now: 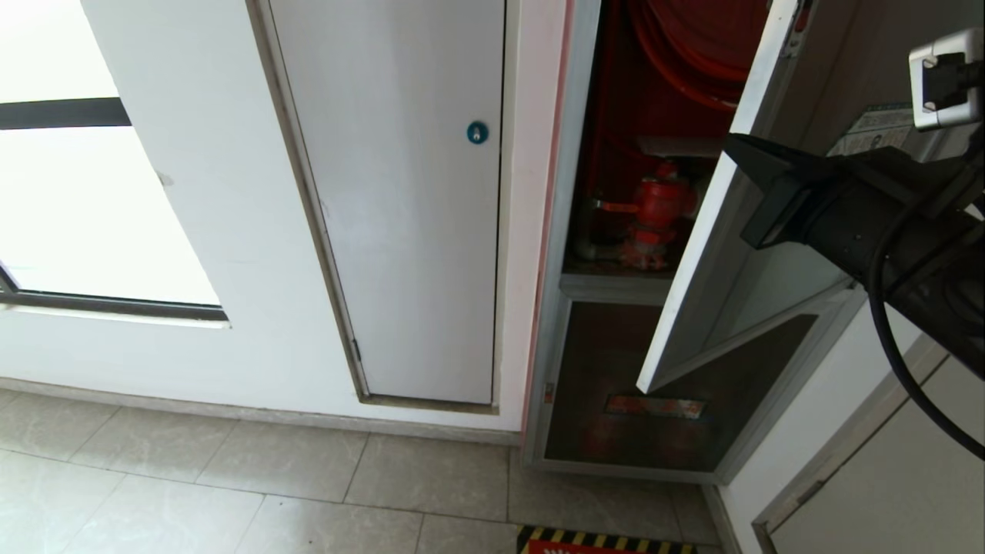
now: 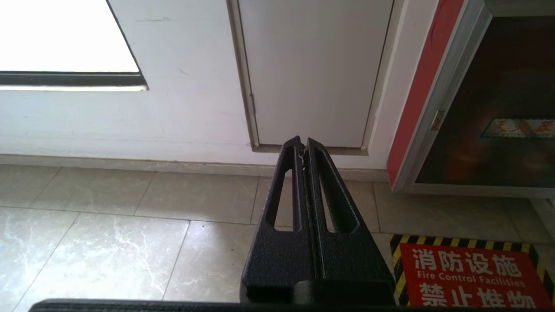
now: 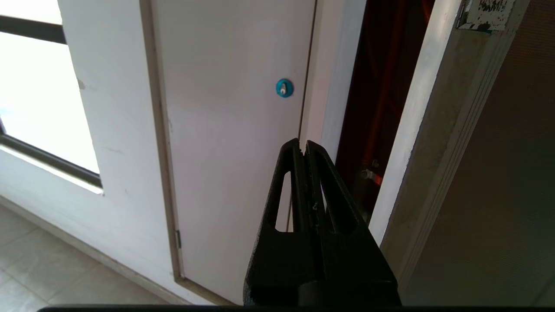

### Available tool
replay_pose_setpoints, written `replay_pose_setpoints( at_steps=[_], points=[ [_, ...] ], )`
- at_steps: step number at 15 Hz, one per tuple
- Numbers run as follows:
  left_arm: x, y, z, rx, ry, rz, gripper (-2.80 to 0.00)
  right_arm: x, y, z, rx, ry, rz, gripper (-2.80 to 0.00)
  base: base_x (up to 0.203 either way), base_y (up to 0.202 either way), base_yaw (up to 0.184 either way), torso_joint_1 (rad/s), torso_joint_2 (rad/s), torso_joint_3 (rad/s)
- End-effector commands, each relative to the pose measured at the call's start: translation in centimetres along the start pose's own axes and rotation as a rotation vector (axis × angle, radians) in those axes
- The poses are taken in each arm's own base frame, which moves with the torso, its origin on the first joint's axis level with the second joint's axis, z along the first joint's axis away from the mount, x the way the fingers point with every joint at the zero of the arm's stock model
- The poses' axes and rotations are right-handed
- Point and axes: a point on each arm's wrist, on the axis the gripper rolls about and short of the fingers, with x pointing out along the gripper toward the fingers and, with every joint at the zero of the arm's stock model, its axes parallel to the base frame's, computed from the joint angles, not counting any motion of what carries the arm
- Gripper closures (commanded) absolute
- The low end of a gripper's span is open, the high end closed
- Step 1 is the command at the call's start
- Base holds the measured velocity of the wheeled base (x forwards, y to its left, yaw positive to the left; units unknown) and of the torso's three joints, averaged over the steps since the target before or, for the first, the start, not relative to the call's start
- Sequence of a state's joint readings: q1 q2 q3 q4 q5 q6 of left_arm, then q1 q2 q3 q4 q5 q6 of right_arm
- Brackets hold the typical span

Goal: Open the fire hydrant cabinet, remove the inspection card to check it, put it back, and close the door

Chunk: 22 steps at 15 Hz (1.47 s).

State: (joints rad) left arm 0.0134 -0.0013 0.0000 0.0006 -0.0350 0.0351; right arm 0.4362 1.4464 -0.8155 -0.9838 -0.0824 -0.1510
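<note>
The fire hydrant cabinet [image 1: 558, 231] stands in the wall at the right, silver-framed and red inside. Its red hydrant valve [image 1: 658, 206] and part of the red hose reel [image 1: 692, 46] show through the gap. The door [image 1: 704, 238] hangs partly open, its free edge swung out toward me. My right gripper [image 1: 731, 142] is shut and empty, with its tip at that free edge, about level with the valve. In the right wrist view the right gripper [image 3: 302, 145] points at the gap between the cabinet [image 3: 377, 86] and the door's edge [image 3: 416, 130]. The inspection card is partly in view on the door, behind my right gripper. My left gripper [image 2: 302, 145] hangs shut and parked low over the floor.
A plain white panel door [image 1: 415, 231] with a round blue lock [image 1: 477, 132] is left of the cabinet, and a bright window [image 1: 77, 215] is further left. Below the opening sits a dark glass panel with a reddish label [image 1: 654, 405]. A red, hazard-striped floor sign [image 2: 470, 279] lies before the cabinet.
</note>
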Motion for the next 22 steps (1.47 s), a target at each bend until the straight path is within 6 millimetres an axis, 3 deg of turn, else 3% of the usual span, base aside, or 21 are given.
replay_pose_setpoints(
  at_steps=[1, 13, 22],
  points=[
    [0.0, 0.0, 0.0, 0.000, 0.002, 0.000, 0.00, 1.3, 0.4, -0.3, -0.002, -0.008, -0.006, 0.00, 0.000, 0.000, 0.000, 0.000, 0.00, 0.000],
    [0.0, 0.0, 0.0, 0.000, 0.004, 0.000, 0.00, 6.3, 1.2, -0.6, -0.007, -0.026, -0.182, 0.00, 0.000, 0.000, 0.000, 0.000, 0.00, 0.000],
    [0.0, 0.0, 0.0, 0.000, 0.003, 0.000, 0.00, 7.2, 0.6, -0.2, -0.017, -0.047, -0.209, 0.00, 0.000, 0.000, 0.000, 0.000, 0.00, 0.000]
  ],
)
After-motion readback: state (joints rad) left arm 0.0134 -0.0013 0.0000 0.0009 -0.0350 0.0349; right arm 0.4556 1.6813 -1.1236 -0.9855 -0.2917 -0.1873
